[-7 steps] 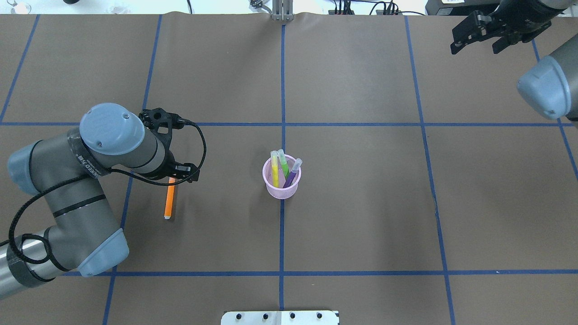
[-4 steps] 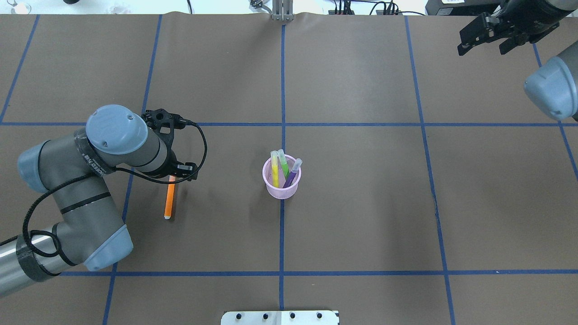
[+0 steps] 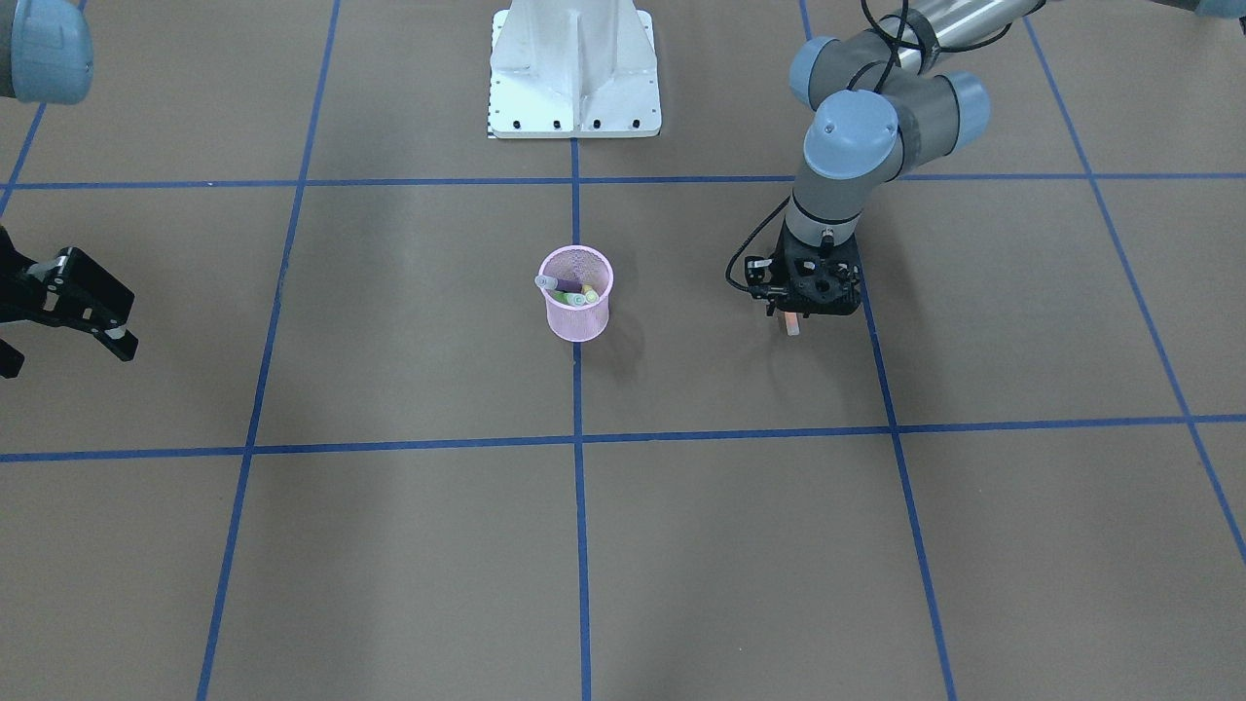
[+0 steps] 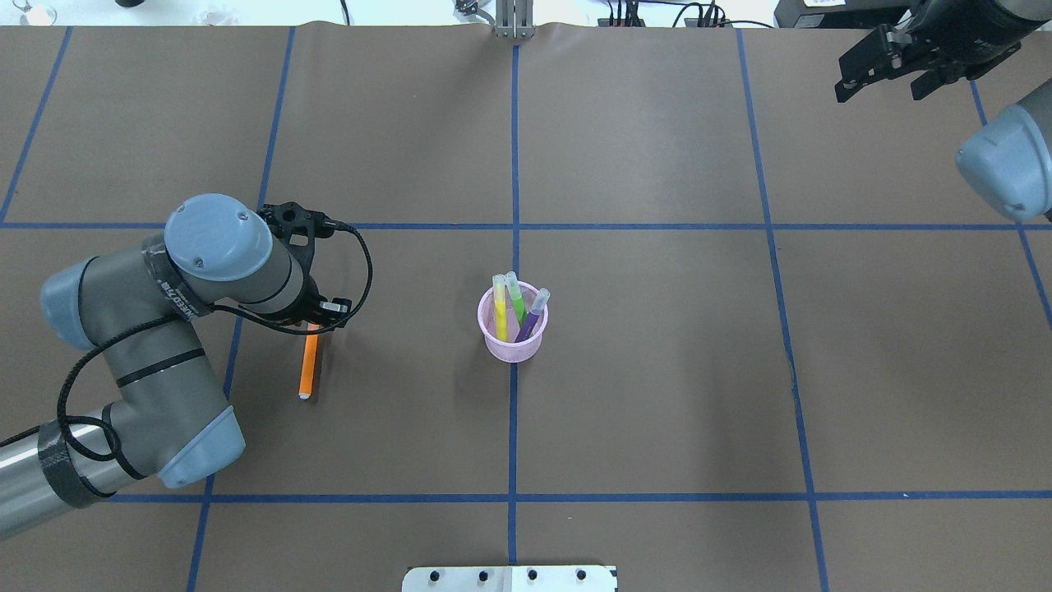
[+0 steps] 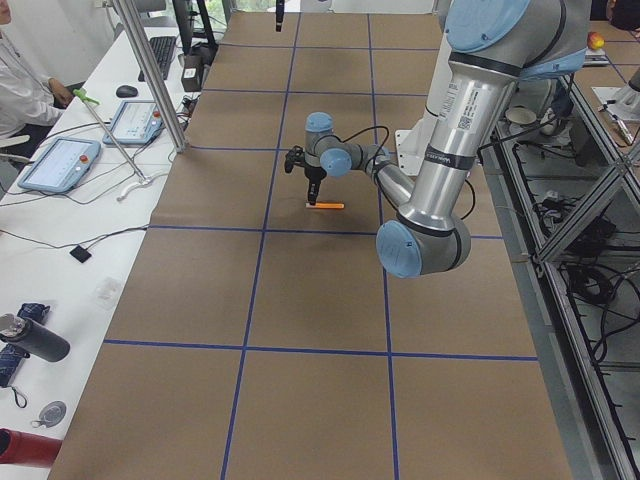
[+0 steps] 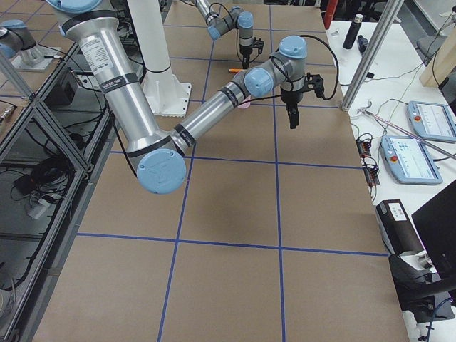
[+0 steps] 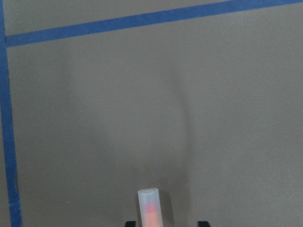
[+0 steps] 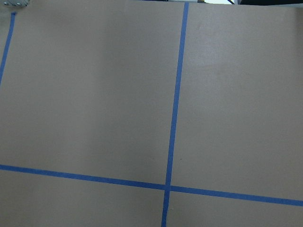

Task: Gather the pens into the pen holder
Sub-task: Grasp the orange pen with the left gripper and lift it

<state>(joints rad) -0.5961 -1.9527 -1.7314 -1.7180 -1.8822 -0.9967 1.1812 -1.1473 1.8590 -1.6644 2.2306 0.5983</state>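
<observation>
The pink mesh pen holder [image 4: 513, 339] stands upright at the table's middle, also in the front view [image 3: 576, 310]. A yellow pen [image 4: 500, 311], a green pen [image 4: 516, 298] and a purple pen [image 4: 531, 319] stand in it. The orange pen [image 4: 308, 362] lies flat on the table to its left. My left gripper [image 4: 315, 319] points down over that pen's far end. In the left wrist view the pale cap end [image 7: 150, 208] sits between the fingertips [image 7: 202, 223], which stand apart. My right gripper [image 4: 881, 78] is open and empty, above the far right corner.
The white robot base [image 3: 574, 68] stands at the near edge, in front of the cup. Blue tape lines [image 4: 514, 164] divide the brown table cover. Cables and a metal post [image 4: 514, 20] sit along the far edge.
My left arm has shifted a little to the right and the gripper has settled closer over the orange pen's far end. My right gripper has stayed nearly still above the far right corner.
</observation>
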